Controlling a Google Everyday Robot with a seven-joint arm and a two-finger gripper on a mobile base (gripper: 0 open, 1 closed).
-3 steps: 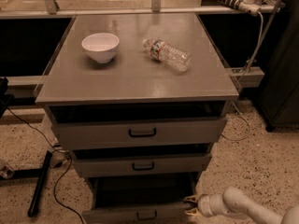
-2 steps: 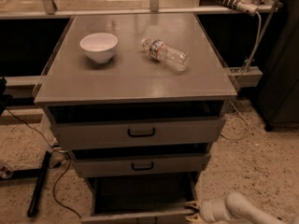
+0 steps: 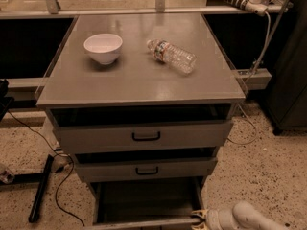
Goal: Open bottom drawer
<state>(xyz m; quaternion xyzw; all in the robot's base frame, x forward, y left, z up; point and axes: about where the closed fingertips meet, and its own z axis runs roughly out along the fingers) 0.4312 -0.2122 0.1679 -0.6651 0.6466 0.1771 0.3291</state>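
The bottom drawer point(image 3: 144, 222) of the grey metal cabinet point(image 3: 139, 83) is pulled well out toward me. Its dark inside shows below the middle drawer point(image 3: 144, 169). Its front and small black handle are below the picture's lower edge, out of view. My gripper point(image 3: 198, 219) is at the bottom right, at the right front corner of the pulled-out drawer, with the white arm point(image 3: 247, 217) behind it. The top drawer point(image 3: 144, 136) and the middle drawer each stand a little way out.
A white bowl point(image 3: 102, 47) and a plastic water bottle point(image 3: 171, 56) lying on its side are on the cabinet top. A black bar point(image 3: 41, 188) and cables lie on the speckled floor at left. A dark cabinet point(image 3: 292, 80) stands at right.
The bottom drawer has slid farther out toward me, and its front and handle have dropped out of the picture. My gripper has moved the same way with it.
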